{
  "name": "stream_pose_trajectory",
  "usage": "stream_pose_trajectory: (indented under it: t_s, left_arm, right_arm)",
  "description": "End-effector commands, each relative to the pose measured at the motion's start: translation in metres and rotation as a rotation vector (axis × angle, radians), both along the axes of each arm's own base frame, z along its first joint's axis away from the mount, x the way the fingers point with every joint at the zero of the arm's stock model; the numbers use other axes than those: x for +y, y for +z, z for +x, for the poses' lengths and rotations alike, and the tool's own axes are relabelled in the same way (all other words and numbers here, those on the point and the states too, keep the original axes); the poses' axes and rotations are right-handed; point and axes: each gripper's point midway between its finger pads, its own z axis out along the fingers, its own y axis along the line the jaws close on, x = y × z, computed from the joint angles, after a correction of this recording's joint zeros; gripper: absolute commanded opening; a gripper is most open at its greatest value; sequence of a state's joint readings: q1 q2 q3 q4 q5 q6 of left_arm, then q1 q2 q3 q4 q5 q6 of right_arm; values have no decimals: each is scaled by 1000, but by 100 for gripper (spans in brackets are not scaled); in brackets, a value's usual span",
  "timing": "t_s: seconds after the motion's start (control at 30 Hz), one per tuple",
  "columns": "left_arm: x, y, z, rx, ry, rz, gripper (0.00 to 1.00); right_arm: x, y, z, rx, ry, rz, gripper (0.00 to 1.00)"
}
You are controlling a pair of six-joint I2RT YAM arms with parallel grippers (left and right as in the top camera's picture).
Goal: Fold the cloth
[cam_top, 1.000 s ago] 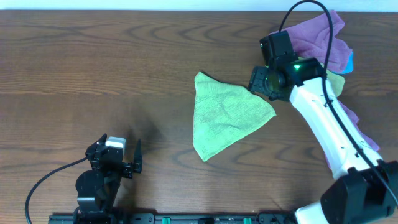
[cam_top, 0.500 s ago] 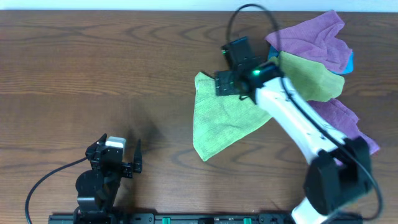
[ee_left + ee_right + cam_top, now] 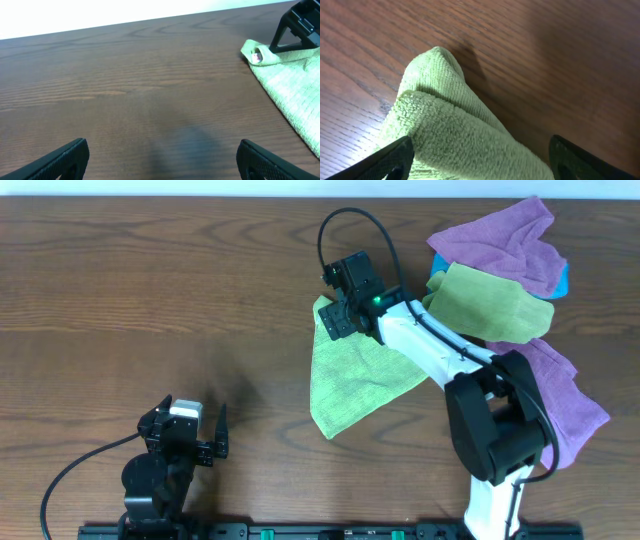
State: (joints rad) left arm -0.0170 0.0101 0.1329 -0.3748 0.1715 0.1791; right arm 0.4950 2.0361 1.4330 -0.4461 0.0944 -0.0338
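Note:
The cloth (image 3: 352, 375), bright lime-green, lies folded into a triangle at the table's middle, its long edge running down the left side. My right gripper (image 3: 333, 323) hovers over the cloth's top corner. In the right wrist view that rolled corner (image 3: 445, 120) lies between the wide-apart fingers of the right gripper (image 3: 480, 165), which is open and not pinching it. The left wrist view shows the same corner with a small white tag (image 3: 256, 56) on it. My left gripper (image 3: 192, 430) rests near the front left edge, open over bare wood (image 3: 162, 165), well away from the cloth (image 3: 292, 85).
A pile of purple cloths (image 3: 500, 240) with a duller yellow-green cloth (image 3: 495, 305) on top sits at the back right, and more purple cloth (image 3: 565, 395) trails down the right side. The right arm (image 3: 430, 355) stretches across the cloth's upper right part.
My right arm has swung left from the cloth's right corner to its top corner, and its jaws have spread wider. The left arm and the cloth have stayed put.

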Motion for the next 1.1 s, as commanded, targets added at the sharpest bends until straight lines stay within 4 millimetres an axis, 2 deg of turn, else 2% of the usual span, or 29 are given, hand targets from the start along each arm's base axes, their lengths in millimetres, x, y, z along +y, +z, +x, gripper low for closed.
stream_pose_trajectory:
  t_s: [0.0, 0.27, 0.43, 0.63, 0.67, 0.7, 0.83, 0.87, 1.0, 1.07]
  left_arm:
    - [2, -10, -1, 25, 18, -4, 95]
    - [2, -10, -1, 25, 18, -4, 95]
    - [2, -10, -1, 25, 18, -4, 95]
    - [2, -10, -1, 24, 18, -4, 95]
    - [2, -10, -1, 25, 18, -4, 95]
    - [2, -10, -1, 24, 17, -3, 95]
    - [2, -10, -1, 25, 18, -4, 95]
    - [2, -10, -1, 25, 18, -4, 95]
    - [2, -10, -1, 25, 18, -4, 95]
    - [2, -10, -1, 25, 18, -4, 95]
  right_arm:
    - [1, -5, 1, -15, 74, -48, 86]
    - [8, -9, -4, 12, 100, -21, 86]
    - [12, -22, -9, 48, 116, -5, 82]
    - [11, -31, -11, 68, 115, -14, 72]
    - [11, -31, -10, 65, 114, -13, 68]
    - [12, -30, -9, 61, 108, -8, 54]
    - [14, -28, -5, 54, 60, 25, 9]
    - [14, -28, -4, 51, 51, 32, 1]
    - [13, -24, 2, 23, 23, 35, 1]
    - [-1, -21, 11, -17, -74, -8, 2]
